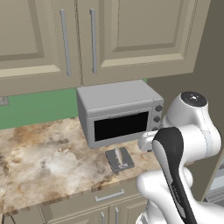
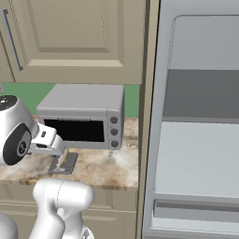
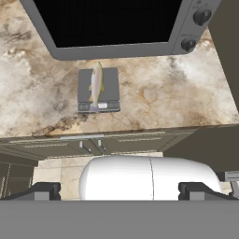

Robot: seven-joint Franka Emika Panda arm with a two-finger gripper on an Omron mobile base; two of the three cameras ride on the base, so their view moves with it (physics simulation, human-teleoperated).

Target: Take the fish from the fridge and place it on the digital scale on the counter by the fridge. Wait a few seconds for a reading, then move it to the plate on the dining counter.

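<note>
The gripper stands wide open, its two dark fingertips far apart, with nothing between them and touching nothing. Ahead of it and well apart, the fish lies lengthwise on the digital scale, which sits on the counter just before the toaster oven. The fish's tail seems to reach the scale's lighter strip.
</note>
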